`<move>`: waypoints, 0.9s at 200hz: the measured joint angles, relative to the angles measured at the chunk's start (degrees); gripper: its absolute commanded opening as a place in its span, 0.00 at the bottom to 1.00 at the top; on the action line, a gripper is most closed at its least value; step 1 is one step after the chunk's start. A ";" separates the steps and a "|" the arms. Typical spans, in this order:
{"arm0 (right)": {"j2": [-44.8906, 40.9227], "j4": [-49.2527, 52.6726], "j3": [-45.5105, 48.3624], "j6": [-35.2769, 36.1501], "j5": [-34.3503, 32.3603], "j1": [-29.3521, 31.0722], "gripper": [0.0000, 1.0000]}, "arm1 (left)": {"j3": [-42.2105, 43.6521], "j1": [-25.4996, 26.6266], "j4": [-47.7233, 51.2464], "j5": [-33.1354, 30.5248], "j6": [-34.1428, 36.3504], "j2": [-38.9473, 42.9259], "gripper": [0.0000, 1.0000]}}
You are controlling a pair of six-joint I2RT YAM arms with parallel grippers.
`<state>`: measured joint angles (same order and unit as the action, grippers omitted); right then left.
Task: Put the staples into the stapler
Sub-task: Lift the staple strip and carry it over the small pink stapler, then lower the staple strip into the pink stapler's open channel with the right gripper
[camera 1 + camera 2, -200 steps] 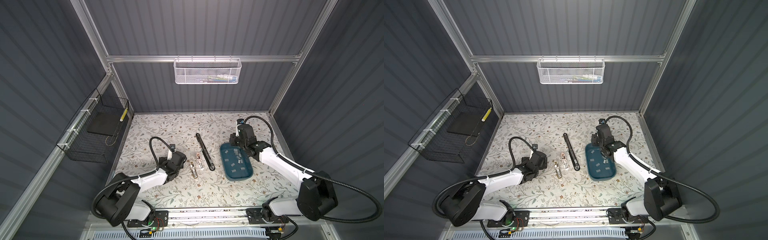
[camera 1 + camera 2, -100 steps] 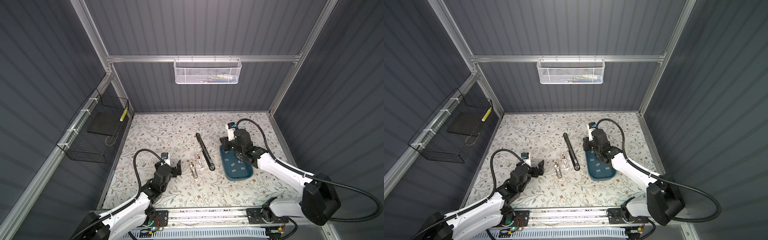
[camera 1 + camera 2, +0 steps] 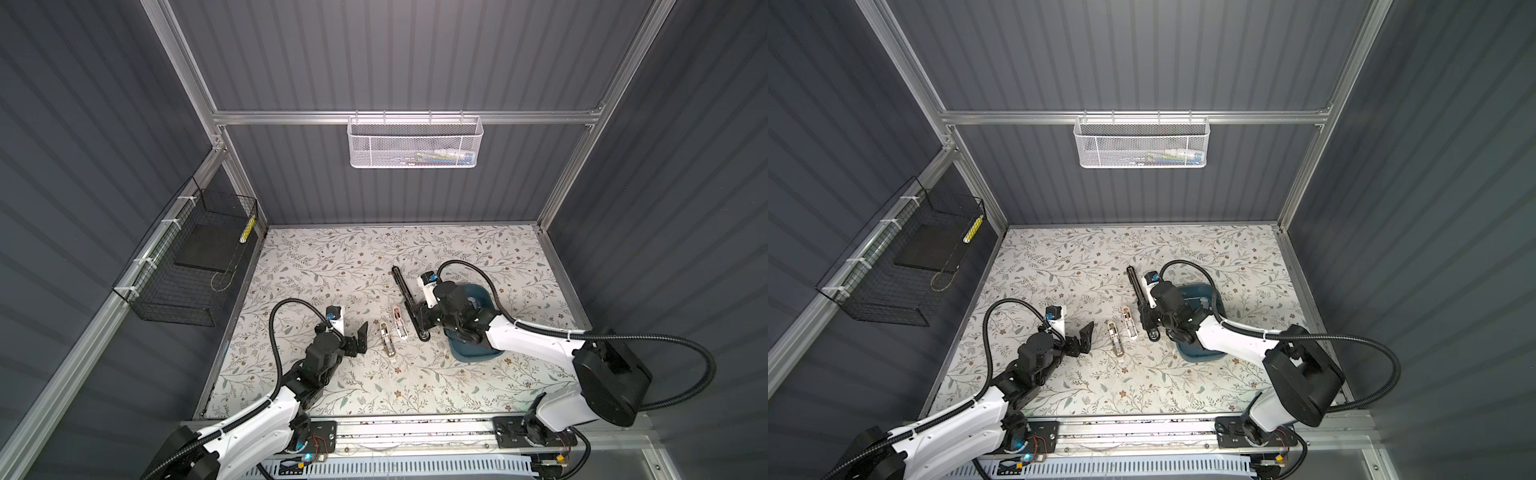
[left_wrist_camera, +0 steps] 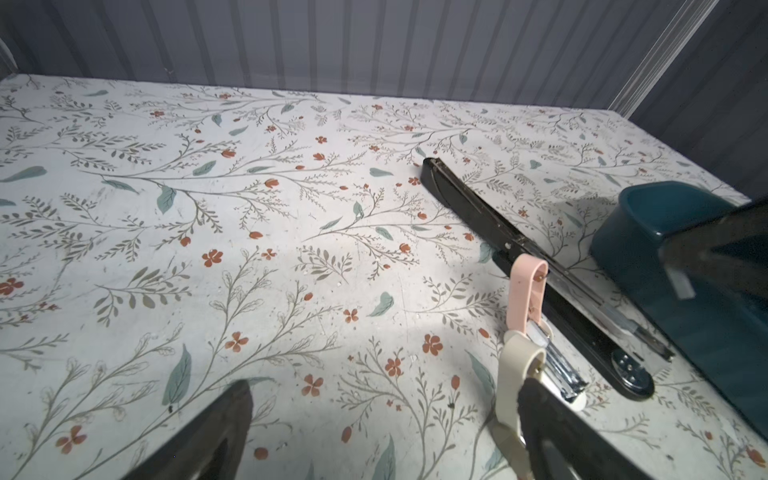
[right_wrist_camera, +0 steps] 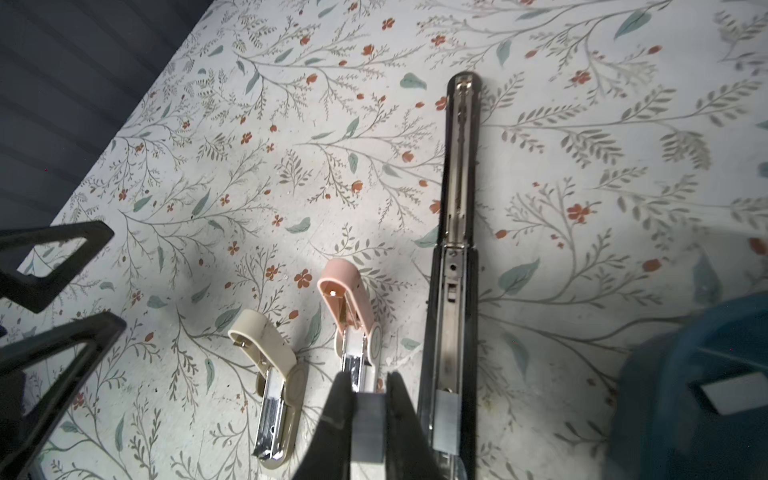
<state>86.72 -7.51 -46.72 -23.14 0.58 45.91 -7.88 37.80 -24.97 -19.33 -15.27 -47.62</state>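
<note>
Three staplers lie open on the floral tabletop: a cream one (image 3: 386, 338) (image 5: 270, 374), a pink one (image 3: 400, 324) (image 5: 353, 316) and a long black one (image 3: 409, 299) (image 5: 455, 249). My right gripper (image 5: 368, 399) (image 3: 415, 320) is shut on a grey strip of staples (image 5: 368, 424) high above the black stapler. Another strip (image 5: 448, 419) lies in the black stapler's channel. My left gripper (image 3: 360, 336) (image 4: 386, 436) stands open and empty just left of the cream stapler (image 4: 513, 386), apart from it in both top views.
A blue tray (image 3: 478, 353) (image 5: 685, 353) sits under my right arm with a staple strip (image 5: 727, 395) showing inside. A white mesh basket (image 3: 415, 141) hangs on the back wall. A black wire basket (image 3: 187, 266) hangs on the left wall.
My right gripper has swung left from the blue tray to above the black stapler, carrying the strip. My left arm has shifted its pose, its open gripper ending nearer the cream stapler.
</note>
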 measured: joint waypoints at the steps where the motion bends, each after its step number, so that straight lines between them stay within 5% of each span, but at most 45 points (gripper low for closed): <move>1: 0.09 -0.13 0.00 -0.04 -0.04 0.15 0.04 | 0.04 0.00 -0.04 0.00 0.02 0.07 1.00; 75: 6.80 -8.74 0.09 -3.87 -3.43 4.85 0.03 | 2.86 0.00 -5.70 0.57 0.52 0.26 1.00; 180: 11.67 -7.37 -1.25 -4.31 -13.57 7.10 0.05 | 4.33 0.00 -9.84 -0.20 0.72 0.68 1.00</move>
<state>98.39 -14.87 -47.97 -27.44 -12.99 53.01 -3.55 37.80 -34.81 -19.53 -14.55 -46.94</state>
